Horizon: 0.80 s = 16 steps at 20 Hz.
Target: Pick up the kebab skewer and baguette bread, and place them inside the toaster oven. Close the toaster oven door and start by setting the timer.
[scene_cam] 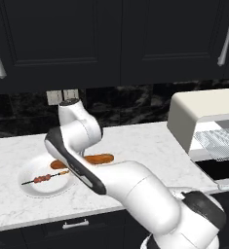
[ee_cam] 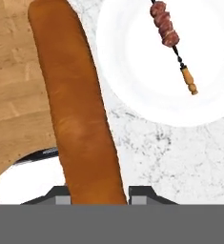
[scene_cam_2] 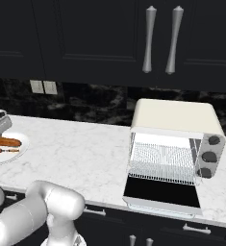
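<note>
A rendered domestic kitchen. Dark panelled wall cabinets [scene_cam_2: 85,38] with long silver bar handles [scene_cam_2: 150,39] hang above a black marbled backsplash [scene_cam_2: 95,103] that carries a pale double wall outlet [scene_cam: 62,96]. A white marble worktop [scene_cam_2: 81,153] runs along the wall, with dark base drawers [scene_cam: 77,226] and their silver pulls below it. On the worktop stands a cream toaster oven [scene_cam_2: 174,144], its toaster oven door [scene_cam_2: 163,192] folded down and a wire rack visible inside. A white plate [scene_cam: 33,187] holds food: a kebab skewer [scene_cam: 45,178], with baguette bread [scene_cam: 97,159] beside the plate.
</note>
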Available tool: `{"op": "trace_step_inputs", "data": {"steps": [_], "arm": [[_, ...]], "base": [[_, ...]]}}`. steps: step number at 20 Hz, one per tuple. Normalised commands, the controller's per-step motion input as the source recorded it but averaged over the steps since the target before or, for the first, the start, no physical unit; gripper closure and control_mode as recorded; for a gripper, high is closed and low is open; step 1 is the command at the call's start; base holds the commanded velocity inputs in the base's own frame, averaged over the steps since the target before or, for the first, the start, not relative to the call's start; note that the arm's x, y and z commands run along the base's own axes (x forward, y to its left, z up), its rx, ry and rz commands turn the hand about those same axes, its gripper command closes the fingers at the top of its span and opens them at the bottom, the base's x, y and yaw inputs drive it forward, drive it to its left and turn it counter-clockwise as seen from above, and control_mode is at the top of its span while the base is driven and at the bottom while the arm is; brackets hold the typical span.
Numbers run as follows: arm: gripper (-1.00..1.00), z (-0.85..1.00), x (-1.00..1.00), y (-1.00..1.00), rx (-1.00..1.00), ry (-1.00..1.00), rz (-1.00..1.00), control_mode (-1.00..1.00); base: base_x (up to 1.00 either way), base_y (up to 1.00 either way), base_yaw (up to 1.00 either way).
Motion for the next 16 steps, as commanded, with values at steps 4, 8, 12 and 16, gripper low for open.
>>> {"op": "trace_step_inputs", "data": {"steps": [4, 8, 12, 16], "arm": [[1.00, 0.07, -0.23, -1.00, 0.00, -0.13, 0.00, -1.00], [1.00, 0.36, -0.08, -1.00, 0.01, 0.09, 0.00, -1.00], [1.00, 0.28, -0.32, -1.00, 0.00, 0.00, 0.00, -1.00], [1.00, 0.23, -0.42, -1.00, 0.00, -0.03, 0.03, -1.00]], "base": [[0.00, 0.00, 0.00], [0.00, 0.00, 0.00], [0.00, 0.00, 0.00], [0.00, 0.00, 0.00]]}}
